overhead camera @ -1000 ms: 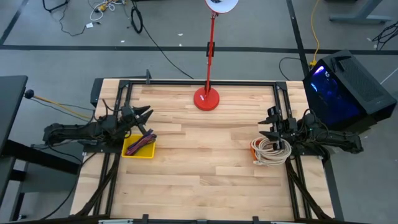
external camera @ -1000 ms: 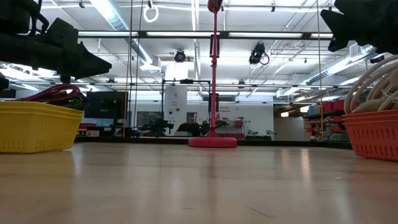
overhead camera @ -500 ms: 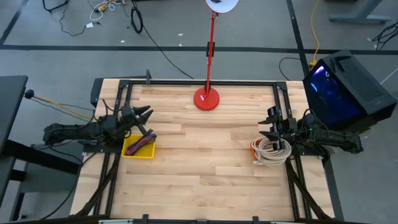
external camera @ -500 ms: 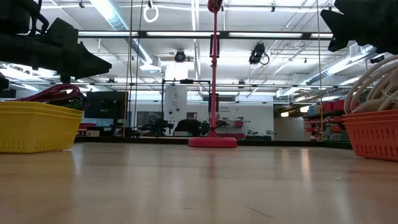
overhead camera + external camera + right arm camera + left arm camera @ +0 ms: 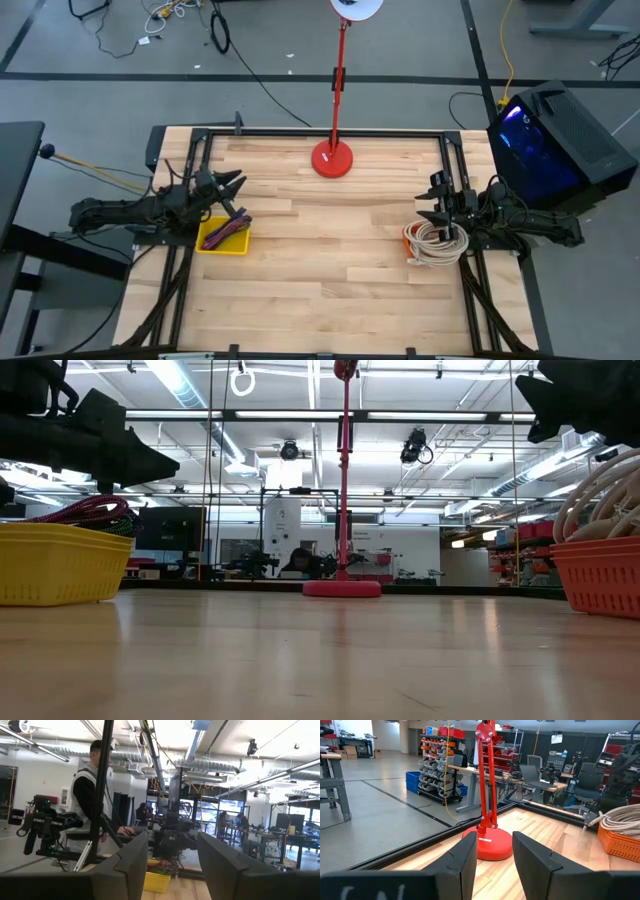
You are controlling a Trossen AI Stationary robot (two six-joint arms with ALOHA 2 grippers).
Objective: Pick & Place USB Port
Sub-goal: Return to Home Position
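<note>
A yellow basket (image 5: 224, 236) near the table's left edge holds dark red and black cables (image 5: 229, 228). An orange basket (image 5: 432, 250) near the right edge holds a coil of pale cable (image 5: 431, 238). My left gripper (image 5: 238, 184) hovers open just beyond the yellow basket, above the table, pointing toward the right edge. My right gripper (image 5: 427, 200) hovers open beyond the orange basket, pointing toward the left edge. Both baskets rest on their bases in the low view, yellow basket (image 5: 55, 563) and orange basket (image 5: 600, 573). No single USB part can be made out.
A red lamp stand has its round base (image 5: 331, 158) at the far middle of the table, its pole rising above. A black frame rail (image 5: 330, 131) borders the table. A lit computer case (image 5: 555, 140) stands off the right edge. Bare wood lies between the baskets. A person (image 5: 92, 785) stands beyond the table.
</note>
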